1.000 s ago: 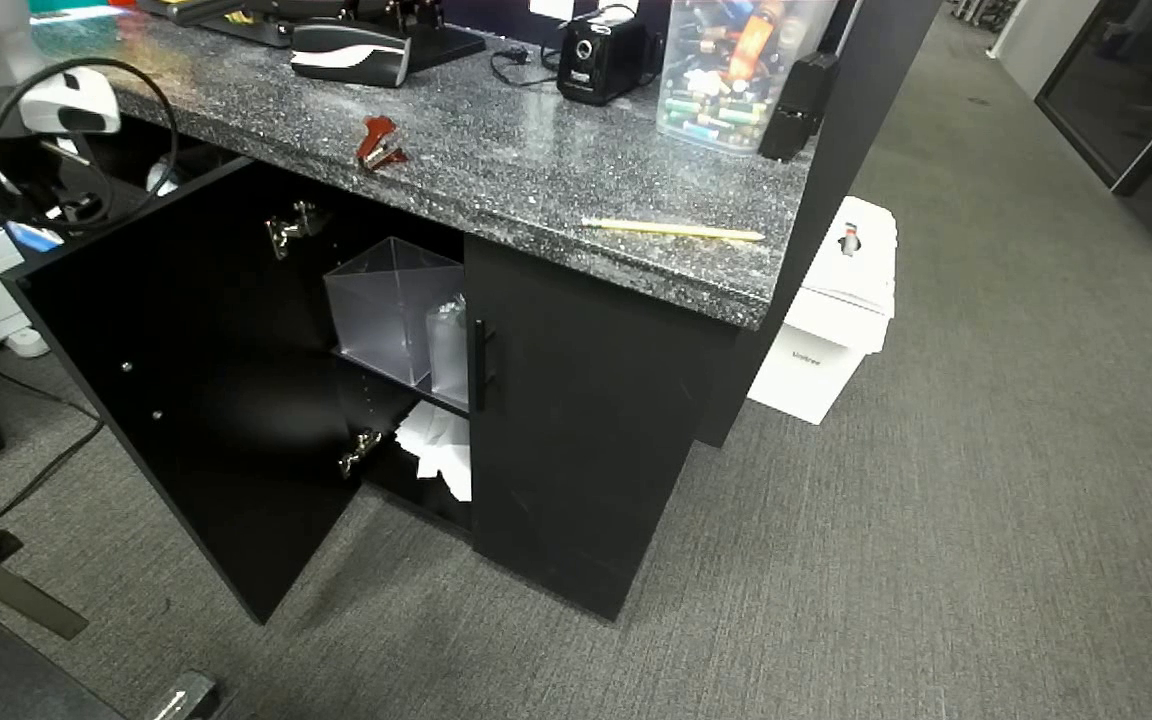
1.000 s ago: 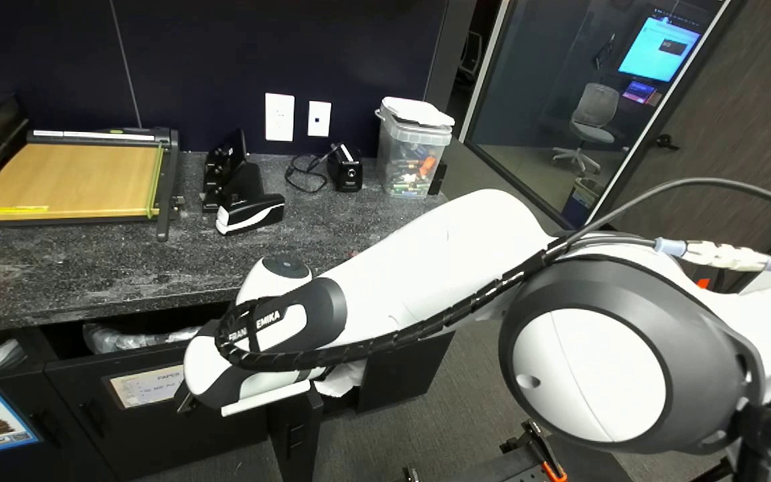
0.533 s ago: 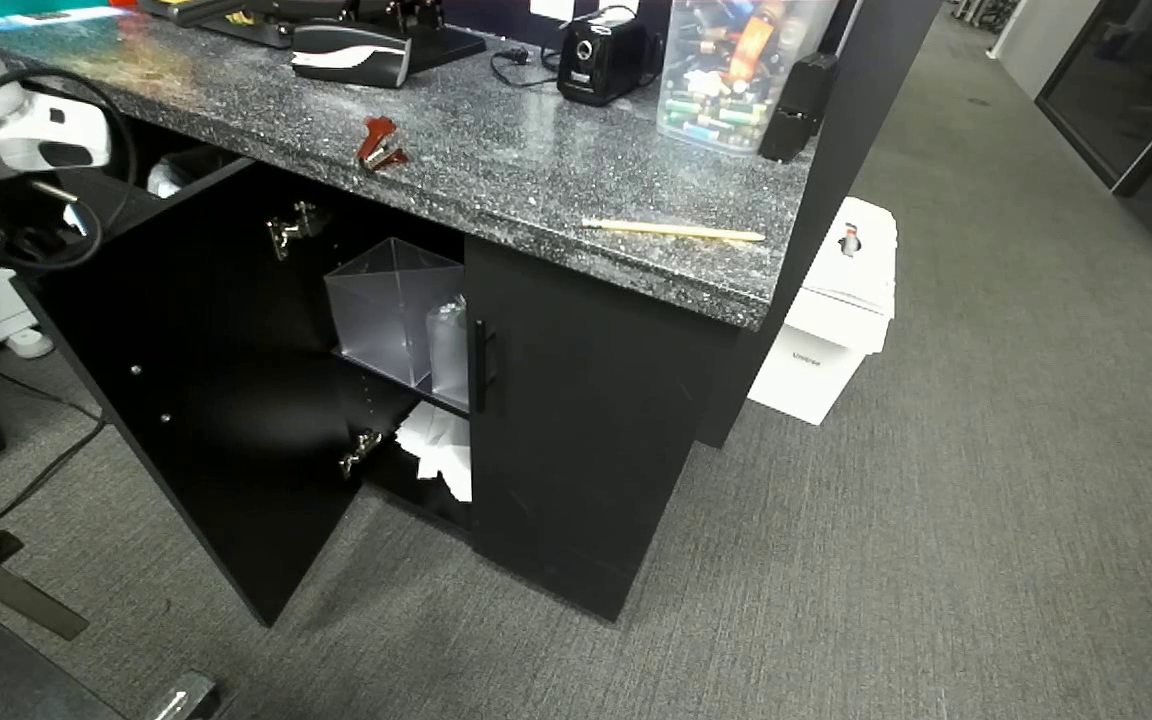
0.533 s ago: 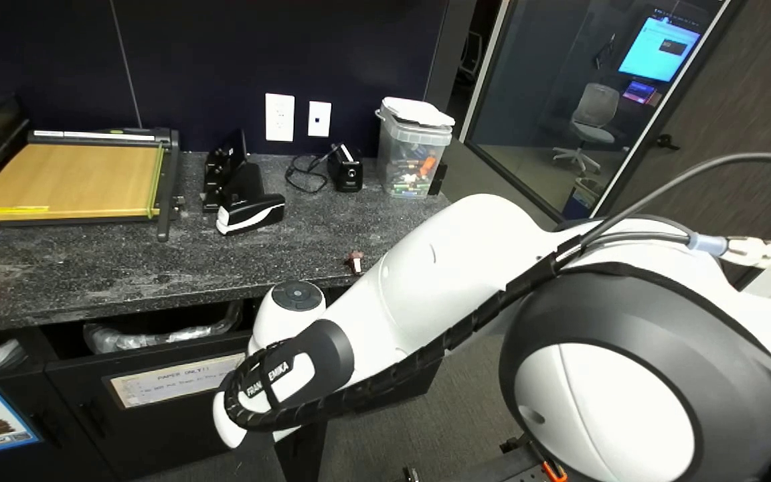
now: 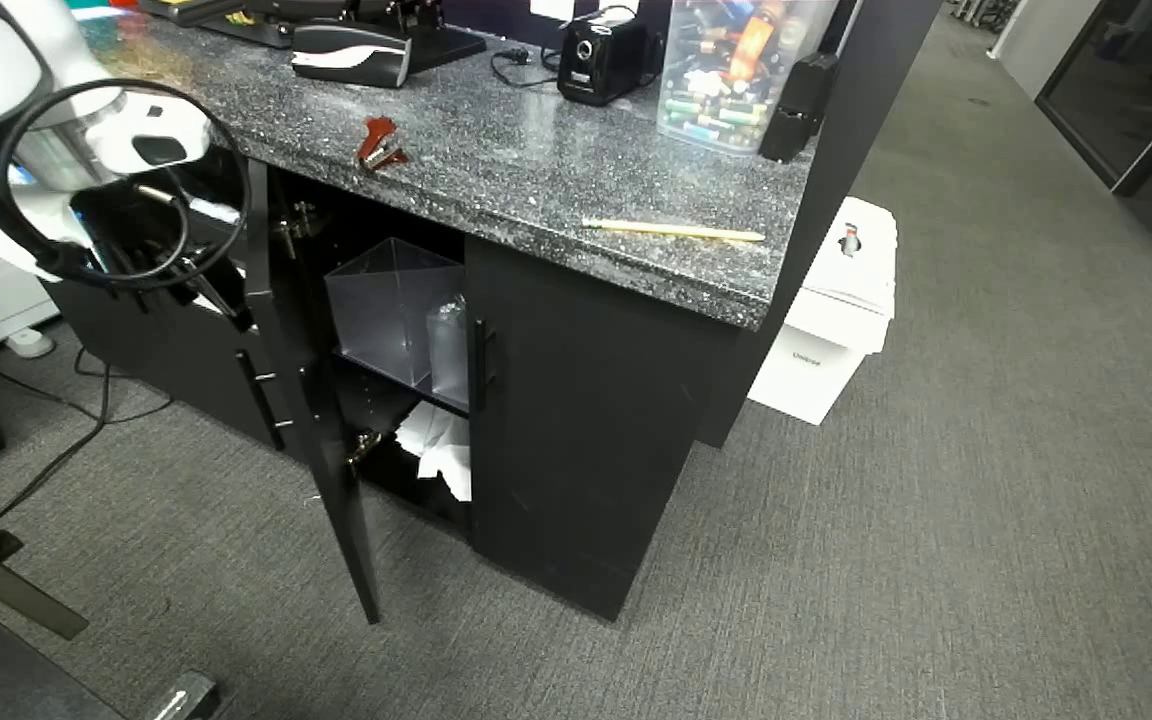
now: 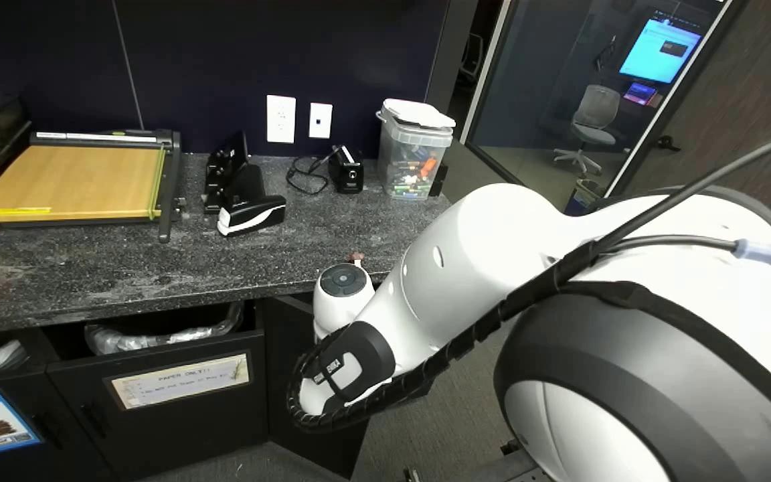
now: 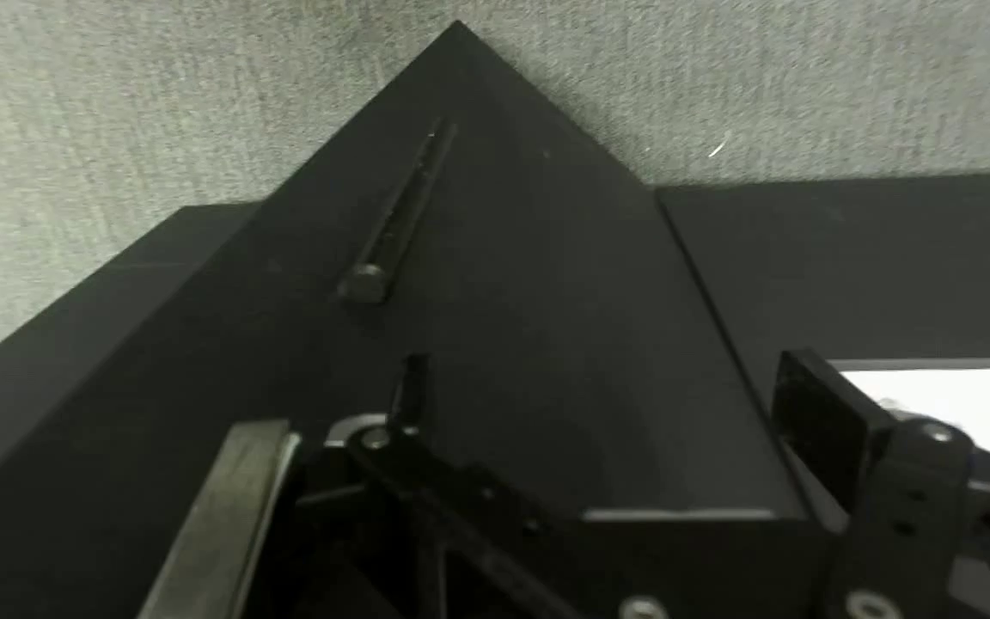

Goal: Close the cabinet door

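Note:
The black cabinet door [image 5: 336, 490] stands open, seen almost edge-on. Its outer face also shows in an exterior view [image 6: 325, 447], partly behind the arm, and fills the middle of the wrist view [image 7: 564, 301]. Its bar handle [image 7: 400, 215] is on that face. No label can be made out on the door. My gripper [image 7: 611, 404] is open, fingers wide apart, with nothing between them. In an exterior view the gripper [image 5: 221, 295] is at the door's upper outer side. I cannot tell whether it touches. My arm hides it in an exterior view.
The matching black door [image 5: 576, 430] is shut. Clear bins [image 5: 391, 310] and white papers [image 5: 446, 450] are inside the cabinet. The speckled counter [image 5: 526, 170] overhangs the doors, with a staple remover [image 5: 377, 145] and pencil [image 5: 676, 231]. A neighbouring panel bears a paper sign [image 6: 181, 380].
The door has swung toward the cabinet, from wide open with its inner face showing to nearly edge-on. My arm moved along with it.

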